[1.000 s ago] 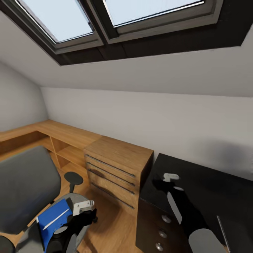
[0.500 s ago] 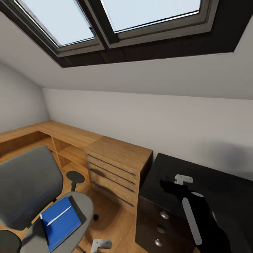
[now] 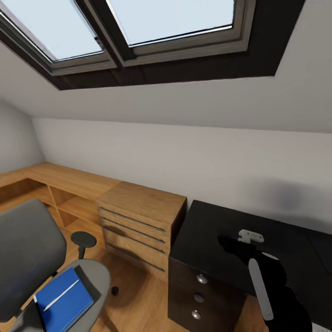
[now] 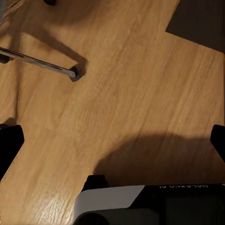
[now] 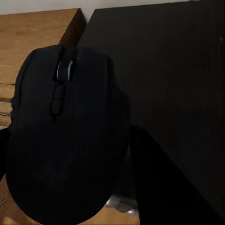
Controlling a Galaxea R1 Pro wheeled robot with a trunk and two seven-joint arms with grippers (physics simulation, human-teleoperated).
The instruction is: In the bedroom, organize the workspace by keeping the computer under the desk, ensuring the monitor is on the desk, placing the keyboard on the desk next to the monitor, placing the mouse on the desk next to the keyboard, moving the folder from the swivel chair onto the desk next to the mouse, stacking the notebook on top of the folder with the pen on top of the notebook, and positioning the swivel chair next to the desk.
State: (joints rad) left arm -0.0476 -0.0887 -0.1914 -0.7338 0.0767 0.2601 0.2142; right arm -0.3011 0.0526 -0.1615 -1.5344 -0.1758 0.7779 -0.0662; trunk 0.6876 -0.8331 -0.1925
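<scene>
Black and smooth, the mouse point(image 5: 65, 136) sits clamped in the right gripper point(image 3: 240, 242) above the desk point(image 3: 207, 230) — light, rigid, probably slippery, best held across its flanks. Left gripper point(image 4: 112, 150) spread wide over floor point(image 4: 122, 84) — empty.

Black mouse point(image 5: 65, 140) held over black desk point(image 3: 207, 240); blue folder point(image 3: 64, 302) on swivel chair point(image 3: 27, 258) seat.

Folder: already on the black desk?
No. In the head view the folder lies on the swivel chair seat, apart from the desk.
</scene>
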